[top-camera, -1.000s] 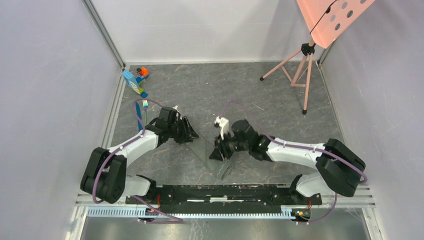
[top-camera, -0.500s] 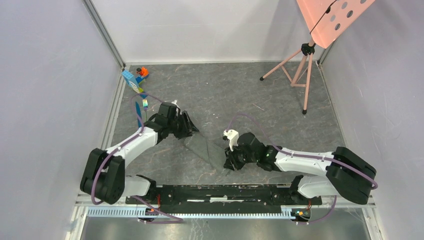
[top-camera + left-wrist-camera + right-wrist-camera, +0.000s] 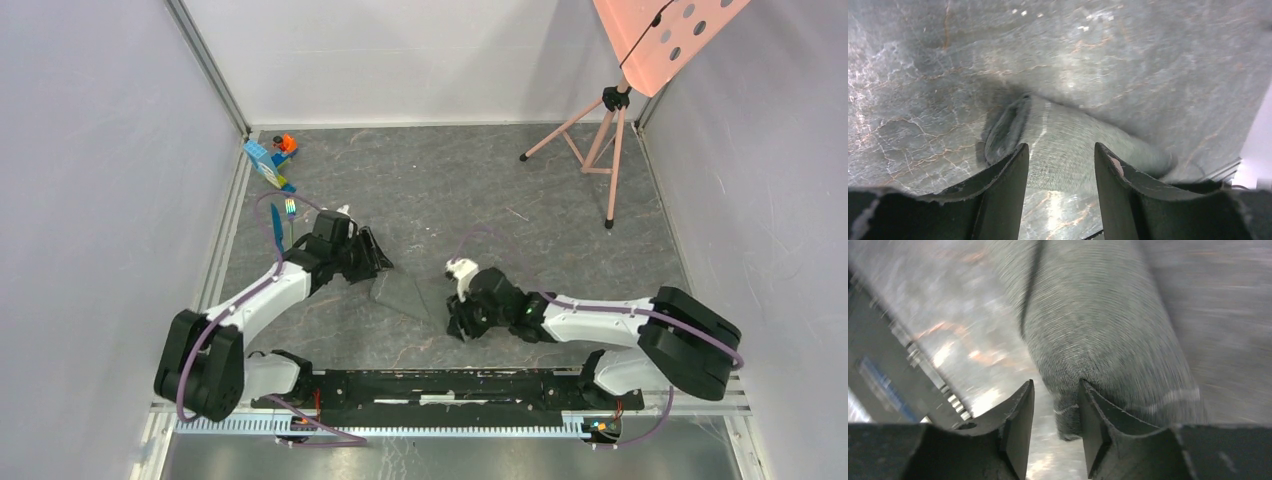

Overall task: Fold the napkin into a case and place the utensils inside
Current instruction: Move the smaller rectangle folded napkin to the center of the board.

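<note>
Left arm's fingers stand well parted above a dark grey stitched cloth napkin, folded into a narrow layered strip and lying flat on the marbled grey tabletop. The cloth shows in the gap between them, and neither finger is closed on it. Right arm's fingers are drawn close with a slim gap between them, and the strip's near-right end reaches into that gap. The wrist view is blurred, so whether they pinch the cloth cannot be told.

From above, the strip lies slantwise at mid-tabletop, with the left fingers at its far-left end and the right fingers at its near-right end. A slim blue plastic knife and a thin fork with a rainbow-green shiny head lie near the left edge, just left of the left wrist and apart from the napkin. Blue and orange toy blocks sit in the far-left corner, and a pink tripod stand is at the far right. Bare tabletop stretches from the napkin to the far wall.
</note>
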